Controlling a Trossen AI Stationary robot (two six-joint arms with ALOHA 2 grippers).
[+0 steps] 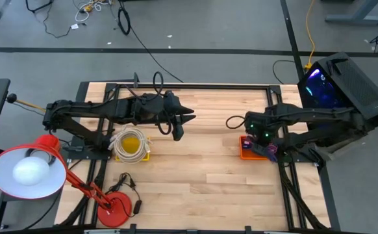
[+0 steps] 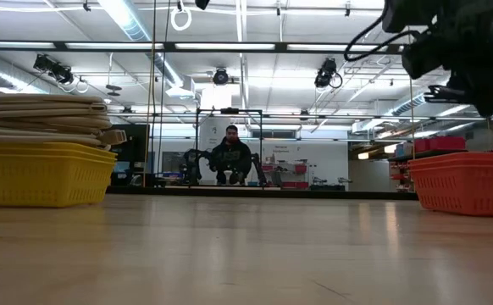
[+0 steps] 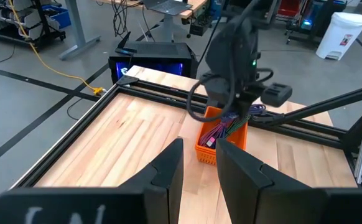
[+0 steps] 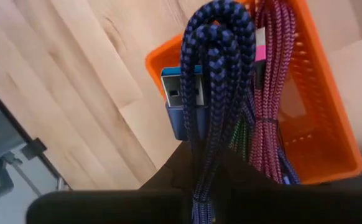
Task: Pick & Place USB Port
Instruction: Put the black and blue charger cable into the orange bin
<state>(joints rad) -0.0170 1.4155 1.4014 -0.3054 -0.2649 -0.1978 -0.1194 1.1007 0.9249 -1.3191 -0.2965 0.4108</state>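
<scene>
— While the right claw [image 4: 199, 186] hangs over the orange basket [image 1: 246, 154], what has it got?
— It's clamped on a blue braided USB cable [image 4: 213, 81], folded in a loop, with the plug [image 4: 182, 89] just beside the braid. That's the pick done, I'd say. The cable is lifted above the basket at the right edge of the worktop [image 1: 202, 169], not set down anywhere.
— So what's left?
— The placing. I'd guess it gets let go over the orange basket, not the yellow one [image 1: 143, 155] on the left, which already holds coiled pale cable [image 1: 130, 144], though I can't be sure that's the target. More magenta cables [image 4: 271, 93] wait in the orange one.
— And the left claw [image 1: 178, 133]?
— Idle above the middle of the worktop, fingers partly apart, nothing between them.
— Any writing?
— Pale letters on the left claw's body, too blurred to read. No brand that I can make out.
</scene>
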